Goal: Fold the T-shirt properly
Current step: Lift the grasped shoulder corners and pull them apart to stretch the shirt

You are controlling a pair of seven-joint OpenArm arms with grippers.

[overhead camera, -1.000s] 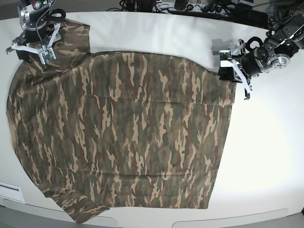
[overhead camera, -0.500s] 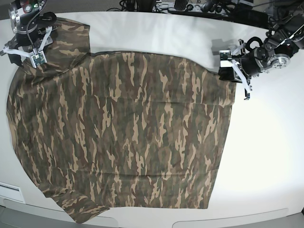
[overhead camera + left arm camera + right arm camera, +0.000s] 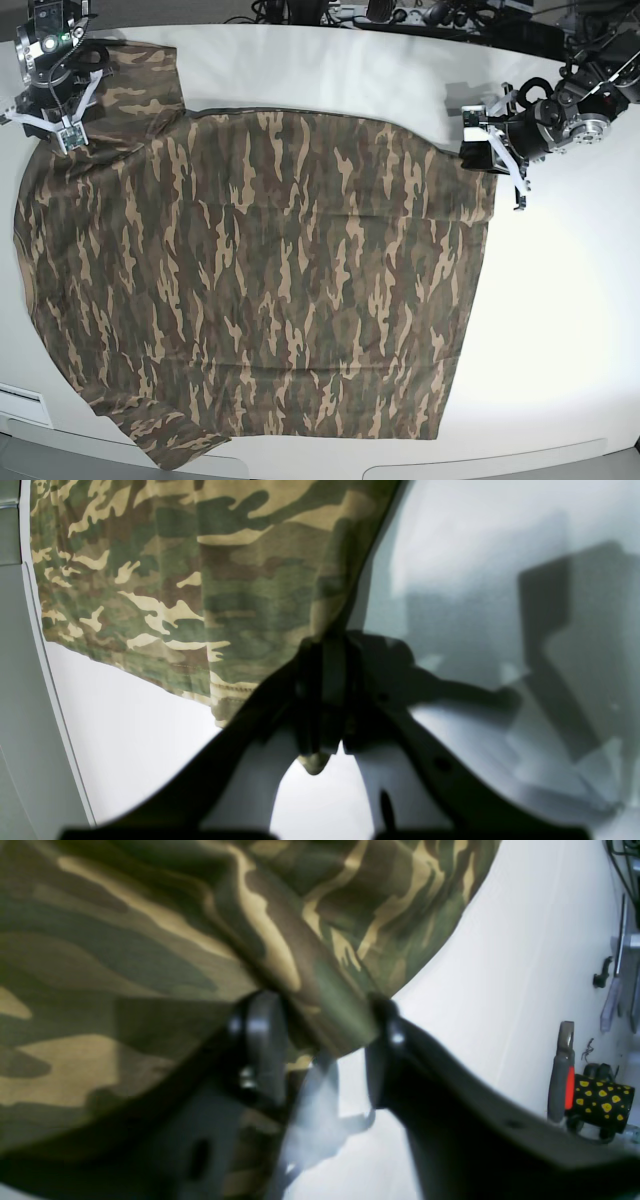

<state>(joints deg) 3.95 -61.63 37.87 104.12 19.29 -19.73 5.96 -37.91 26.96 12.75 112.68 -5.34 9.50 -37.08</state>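
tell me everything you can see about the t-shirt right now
The T-shirt is a large cloth shirt in a brown, tan and dark-green camouflage print, spread nearly flat on the white table with shallow wrinkles. One sleeve points to the table's front edge, the other lies at the far corner. The left gripper is shut on a stitched hem corner. The right gripper has a bunched fold of the far sleeve between its fingers. No neck band or label shows.
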